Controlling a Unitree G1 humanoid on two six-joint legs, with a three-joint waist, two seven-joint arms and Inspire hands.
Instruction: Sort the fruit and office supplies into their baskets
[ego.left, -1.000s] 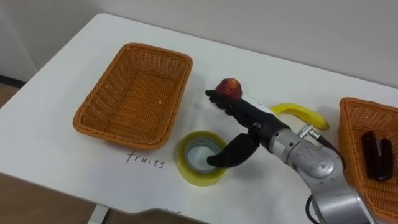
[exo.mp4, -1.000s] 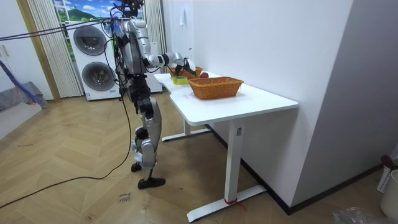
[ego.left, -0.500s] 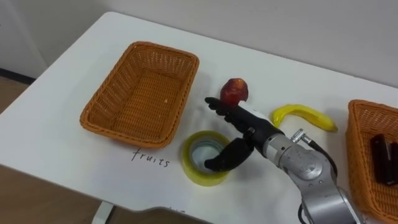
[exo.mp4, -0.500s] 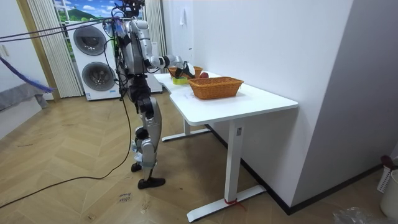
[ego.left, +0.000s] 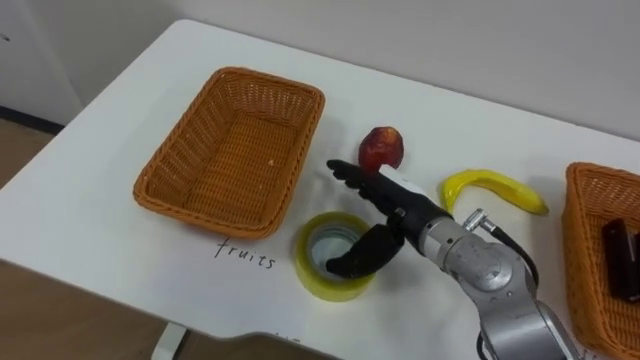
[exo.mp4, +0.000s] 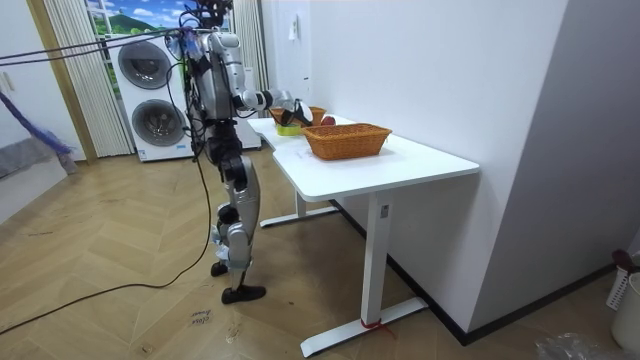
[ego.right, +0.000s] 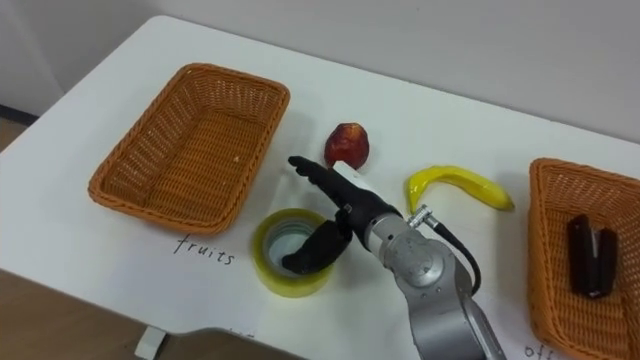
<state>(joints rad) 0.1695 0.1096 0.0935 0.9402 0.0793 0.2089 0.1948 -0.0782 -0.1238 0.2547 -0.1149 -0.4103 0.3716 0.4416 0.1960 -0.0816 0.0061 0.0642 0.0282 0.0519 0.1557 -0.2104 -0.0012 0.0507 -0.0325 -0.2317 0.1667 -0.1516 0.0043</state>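
Surface (ego.left: 90, 220): one white table top, carrying all items. In the room view the robot stands upright at its far end, with two stacked washing machines (exo.mp4: 150, 95) behind it.

Baskets: two, both wicker. The left basket (ego.left: 285, 150) is empty, and a handwritten word (ego.left: 243, 254) sits on the surface just in front of it. The right basket (ego.left: 590, 260) lies at the right edge of the eye views, well apart from the left one.

Right hand (ego.left: 395, 200): reaches in from the lower right. Its fingers (ego.left: 350, 173) are straight and spread, open, pointing toward the left basket and gripping nothing. The thumb (ego.left: 355, 262) points down over the hollow centre of the tape roll.

Tape roll (ego.left: 310, 282): one, yellowish, lying flat on the surface beneath the hand, just beside the left basket's near right corner. The fingers pass above its far rim; contact cannot be confirmed.

Banana (ego.left: 495, 186): one, on the surface between the hand and the right basket.

Red fruit (ego.left: 381, 149): one, on the surface just beyond the fingers, not touching them.

Stapler (ego.right: 590, 255): one dark item, inside the right basket.
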